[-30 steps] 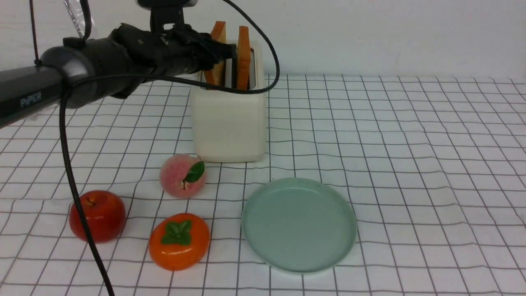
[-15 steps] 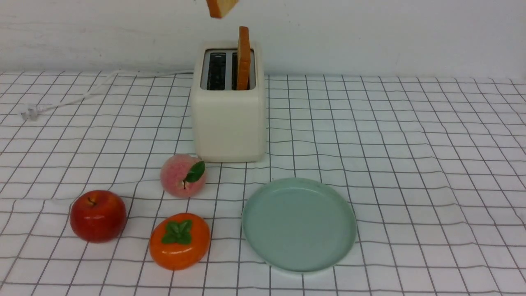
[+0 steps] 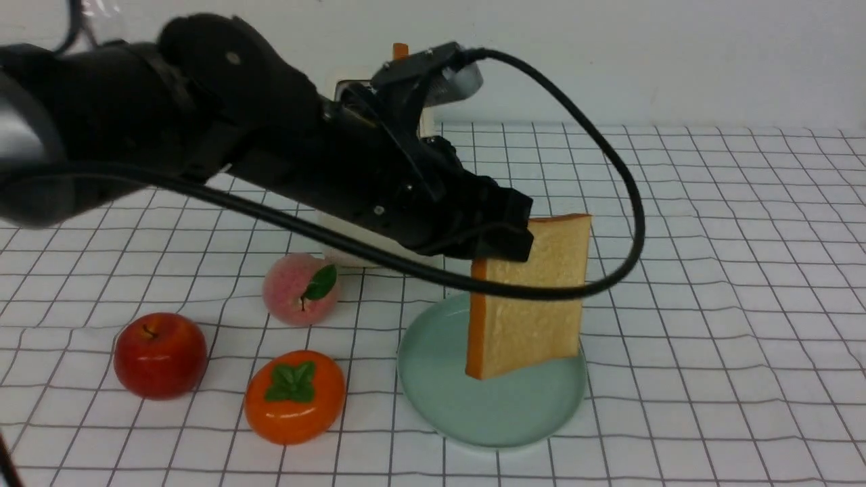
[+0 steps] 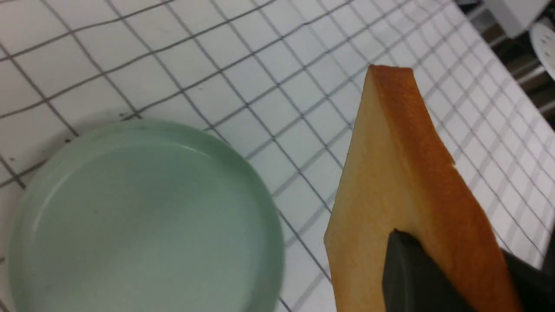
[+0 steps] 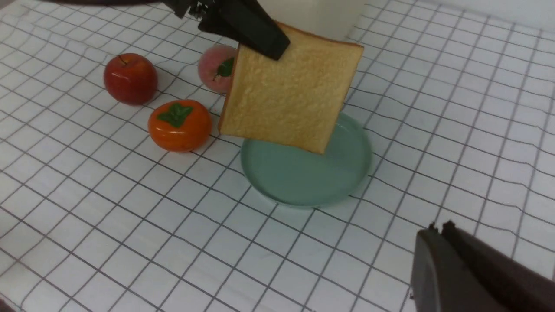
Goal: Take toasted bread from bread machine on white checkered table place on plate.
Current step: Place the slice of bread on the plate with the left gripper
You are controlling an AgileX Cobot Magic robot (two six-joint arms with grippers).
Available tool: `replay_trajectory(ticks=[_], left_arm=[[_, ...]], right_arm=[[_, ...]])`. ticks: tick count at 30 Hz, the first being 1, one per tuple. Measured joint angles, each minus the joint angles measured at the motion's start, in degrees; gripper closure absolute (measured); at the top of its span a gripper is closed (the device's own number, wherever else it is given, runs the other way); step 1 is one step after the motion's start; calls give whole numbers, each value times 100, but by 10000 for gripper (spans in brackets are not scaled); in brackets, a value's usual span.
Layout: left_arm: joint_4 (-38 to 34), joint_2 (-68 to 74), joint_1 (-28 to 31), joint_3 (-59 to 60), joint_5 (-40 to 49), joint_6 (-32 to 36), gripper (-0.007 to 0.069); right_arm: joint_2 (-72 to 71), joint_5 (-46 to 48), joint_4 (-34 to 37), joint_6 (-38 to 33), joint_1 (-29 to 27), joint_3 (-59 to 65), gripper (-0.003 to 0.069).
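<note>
My left gripper (image 3: 504,237) is shut on the top edge of one toasted bread slice (image 3: 531,297) and holds it upright over the pale green plate (image 3: 500,412); its lowest corner hangs well above the plate. The left wrist view shows a black finger (image 4: 412,277) pressed on the slice (image 4: 390,173), with the plate (image 4: 143,216) beside it. The bread machine (image 3: 365,256) is mostly hidden behind my left arm; the tip of the second slice (image 3: 401,51) shows above it. My right gripper (image 5: 440,227) is shut and empty high above the checkered table (image 5: 130,216), away from the plate (image 5: 303,182).
A red apple (image 3: 160,355), an orange persimmon (image 3: 294,396) and a pink peach (image 3: 301,289) lie on the cloth left of the plate. My left arm and its black cable (image 3: 629,203) span the middle of the front view.
The left gripper pulled the left slice up out of the bread machine, rose out of view, then came down forward with it over the plate.
</note>
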Motion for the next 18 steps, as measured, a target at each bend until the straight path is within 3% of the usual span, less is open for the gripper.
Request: replay_trajectory(ticks=[18], left_arm=[[-228, 1253, 10, 12, -555, 0, 500]], right_arm=[[-142, 116, -54, 238, 0, 700, 659]])
